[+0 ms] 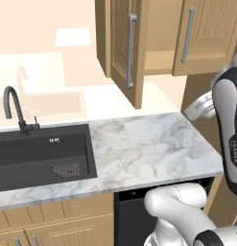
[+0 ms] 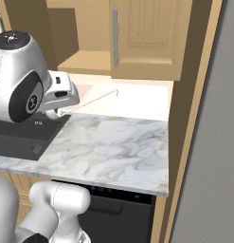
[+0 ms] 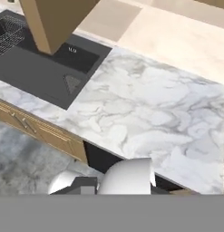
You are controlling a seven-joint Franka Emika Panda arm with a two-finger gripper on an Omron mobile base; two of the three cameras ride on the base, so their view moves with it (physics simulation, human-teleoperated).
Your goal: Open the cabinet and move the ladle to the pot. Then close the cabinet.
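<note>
Grips the ladle [image 2: 92, 100] in the claw [image 2: 56, 113], jaws spread wide around the white bowl at one end of its thin pale stem; fingertips themselves tucked under the hand in the right base view, so exact contact hard to make out. Carries the stem almost level, slanting slightly upward away from the claw toward the back wall, small end farthest out, clear of everything beneath. Above and beyond the claw, the cabinet [image 1: 153, 33]: left door [image 1: 121, 48] swung wide open toward the robot, long grey bar handle [image 1: 131, 50] facing out, bare shelf [image 2: 87, 61] exposed behind it; right door [image 1: 208, 31] shut flat, higher than the ladle's far tip. Directly below the claw, marble counter [image 1: 153, 144], seen from high up in the hand view with the open door's lower edge hanging over it. Off to the claw's left, sunk in that counter, dark sink [image 1: 41, 153] with a curved faucet [image 1: 12, 108] at its rear rim and a wire rack [image 3: 9, 29] at its far end. Under the counter's front edge, black dishwasher [image 1: 132, 211] front.
</note>
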